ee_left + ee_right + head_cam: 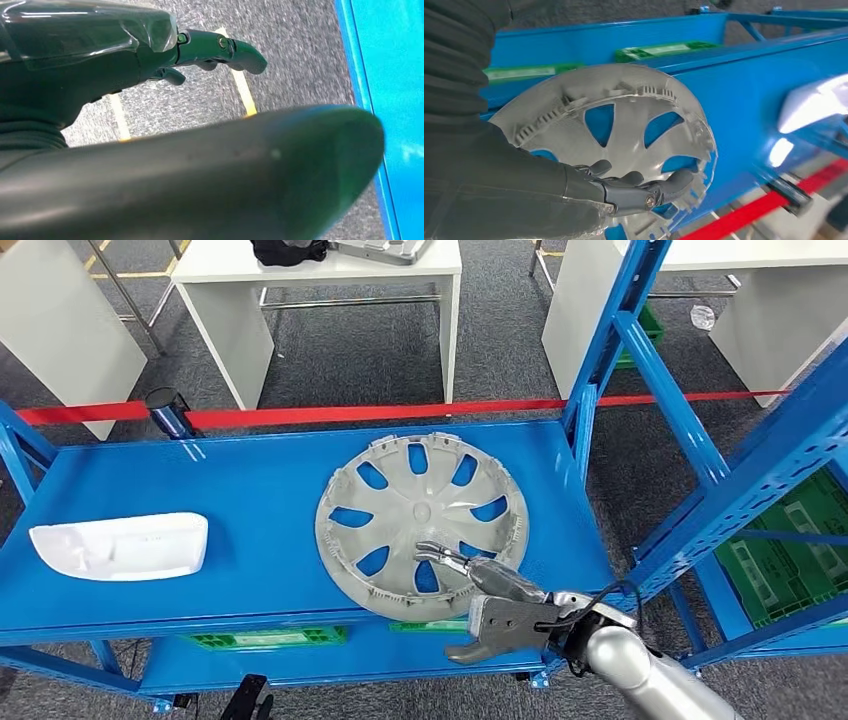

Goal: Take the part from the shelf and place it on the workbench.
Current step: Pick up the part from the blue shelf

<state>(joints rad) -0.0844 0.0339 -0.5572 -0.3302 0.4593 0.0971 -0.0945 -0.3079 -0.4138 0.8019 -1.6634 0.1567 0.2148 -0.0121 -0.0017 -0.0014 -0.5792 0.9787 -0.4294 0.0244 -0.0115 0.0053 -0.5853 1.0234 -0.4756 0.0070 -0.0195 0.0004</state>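
Reaching over the near rim of the wheel cover [421, 523], your right hand [490, 605] is laying spread fingers on its spokes, thumb hanging below the shelf [250, 480] edge, gripping nothing.

You have one grey wheel cover [420, 523] near the shelf's [250, 490] front edge and one white moulded part [122, 546] toward its left end. Two white tables [320, 270] stand beyond one red barrier tape [350, 415].
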